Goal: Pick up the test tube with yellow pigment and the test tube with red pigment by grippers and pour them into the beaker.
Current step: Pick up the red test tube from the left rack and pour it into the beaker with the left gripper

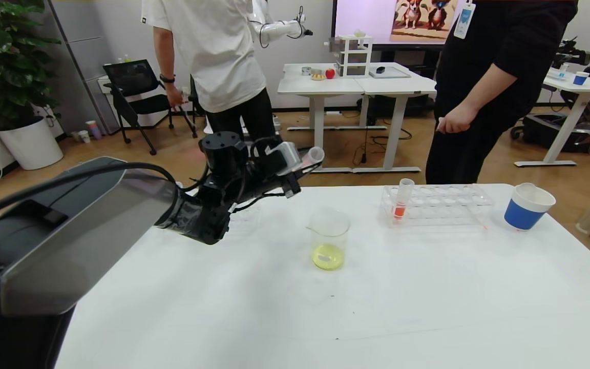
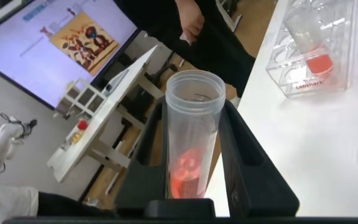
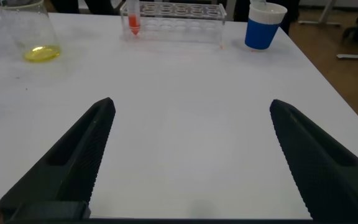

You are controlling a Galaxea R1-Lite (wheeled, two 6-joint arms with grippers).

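Observation:
My left gripper (image 1: 299, 165) is shut on the test tube with red pigment (image 1: 309, 156), a clear tube with salmon-red liquid at its bottom (image 2: 188, 171). It holds the tube tilted, mouth towards the right, above the table's far edge, up and left of the beaker. The beaker (image 1: 329, 238) stands mid-table with yellow liquid in its bottom and also shows in the right wrist view (image 3: 27, 31). The test tube with yellow pigment is out of view. My right gripper (image 3: 191, 104) is open and empty, low over the table's near side.
A clear tube rack (image 1: 443, 205) stands right of the beaker with one orange-red tube (image 1: 402, 200) at its left end. A blue-and-white paper cup (image 1: 528, 206) is at the far right. Two people stand behind the table.

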